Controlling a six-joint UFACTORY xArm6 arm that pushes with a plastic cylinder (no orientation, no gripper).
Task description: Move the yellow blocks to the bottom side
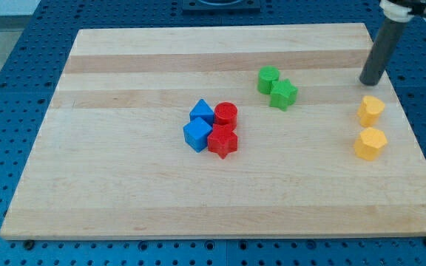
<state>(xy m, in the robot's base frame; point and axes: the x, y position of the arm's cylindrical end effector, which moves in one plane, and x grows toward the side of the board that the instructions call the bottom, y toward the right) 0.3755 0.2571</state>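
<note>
Yellow blocks, 2: far one point(370, 110), near one point(370, 143), both right side, mid-board, not yet near edge. Tip point(369, 82) just beyond them. No claw fitted.

Bare board below yellow blocks point(370, 127), no obstacles w/in path.

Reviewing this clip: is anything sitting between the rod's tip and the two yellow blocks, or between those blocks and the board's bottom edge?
Nothing visible. My tip sits just above the upper yellow block, with bare wood between them. The lower yellow block lies directly below the upper one, so it is the only thing in the upper one's downward path. Below it, the board shows no blocks.
</note>
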